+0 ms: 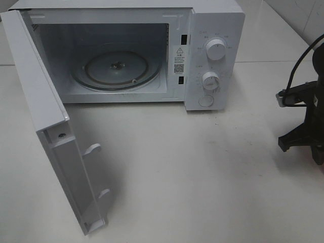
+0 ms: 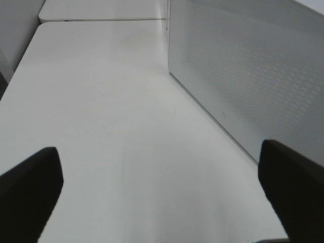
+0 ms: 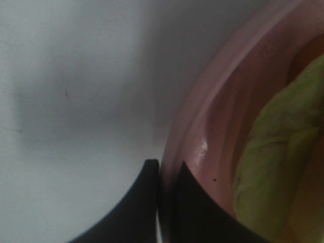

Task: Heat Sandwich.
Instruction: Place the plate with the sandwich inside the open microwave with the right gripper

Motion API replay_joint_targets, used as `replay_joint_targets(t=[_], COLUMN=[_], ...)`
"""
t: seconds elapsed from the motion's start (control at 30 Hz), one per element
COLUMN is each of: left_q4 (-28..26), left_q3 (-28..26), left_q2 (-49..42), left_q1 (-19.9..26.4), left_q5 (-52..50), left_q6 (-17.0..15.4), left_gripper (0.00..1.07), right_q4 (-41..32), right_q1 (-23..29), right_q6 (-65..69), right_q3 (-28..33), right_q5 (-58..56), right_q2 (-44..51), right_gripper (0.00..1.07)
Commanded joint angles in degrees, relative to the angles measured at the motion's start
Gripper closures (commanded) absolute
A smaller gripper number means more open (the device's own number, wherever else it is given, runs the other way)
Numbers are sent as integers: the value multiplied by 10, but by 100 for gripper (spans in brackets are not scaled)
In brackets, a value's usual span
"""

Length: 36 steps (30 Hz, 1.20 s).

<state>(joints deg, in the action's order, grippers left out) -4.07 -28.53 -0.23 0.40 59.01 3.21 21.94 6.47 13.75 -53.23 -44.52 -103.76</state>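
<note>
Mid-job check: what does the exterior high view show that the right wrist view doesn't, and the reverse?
Only exterior high: the microwave, its door open, the glass turntable inside. Only right wrist: the right gripper shut on the rim of the pink plate, with the sandwich on that plate. Both: the white table.

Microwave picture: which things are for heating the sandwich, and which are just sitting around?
For the job: sandwich, pink plate holding it, right gripper pinching the plate's rim, microwave, its open door, glass turntable.
Just there: white table, left gripper open above it, holding nothing.
</note>
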Motion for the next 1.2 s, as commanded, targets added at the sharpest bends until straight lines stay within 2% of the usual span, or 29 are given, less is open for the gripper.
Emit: replay_joint_targets(t=[0.03,0.5,0.93,1.2], left_q4=[0,0,0,0], left_q3=[2,2,2,2], left_q2=[-15,-15,-15,-15], left_q1=[1,1,1,1], left_q5=[-1,-1,-1,-1], left_q6=[0,0,0,0], left_gripper=[5,5,5,5], right_q4=[18,13,13,14], right_q1=[14,96,197,282], right_q6=[10,15,15,14], right_q3=[3,6,6,6], right_q5=[-32,-100,-128,-129], right_q2=[23,83,130,130], right_gripper=[107,106,106,106])
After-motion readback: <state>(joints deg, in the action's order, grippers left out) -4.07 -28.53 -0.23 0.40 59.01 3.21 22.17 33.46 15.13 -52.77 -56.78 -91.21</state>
